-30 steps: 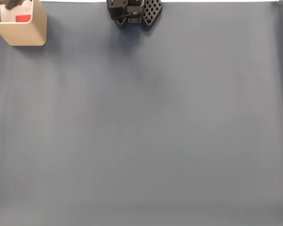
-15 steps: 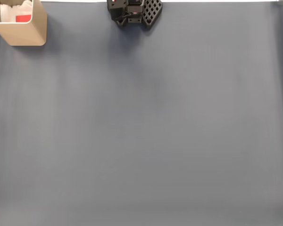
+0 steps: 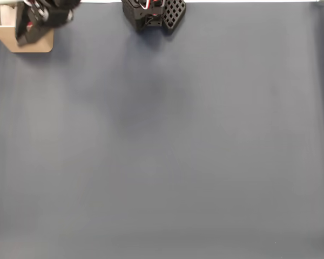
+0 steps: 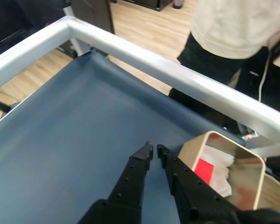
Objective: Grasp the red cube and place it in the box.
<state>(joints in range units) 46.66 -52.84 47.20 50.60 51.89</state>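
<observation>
The red cube (image 4: 205,170) lies inside the tan box (image 4: 192,145) on its whitish floor, seen in the wrist view at the lower right. My black gripper (image 4: 154,151) hangs above the blue mat just left of the box, its fingertips nearly touching with nothing between them. In the fixed view the box (image 3: 8,39) stands in the top left corner, and my gripper (image 3: 29,29) covers its right part and hides the cube.
The arm's black base (image 3: 154,13) sits at the top edge of the blue mat (image 3: 167,145). A metal table rail (image 4: 177,74) runs behind the box, and a person (image 4: 233,28) stands beyond it.
The gripper has come into the fixed view over the box's right side and now hides the cube, which showed inside the box before.
</observation>
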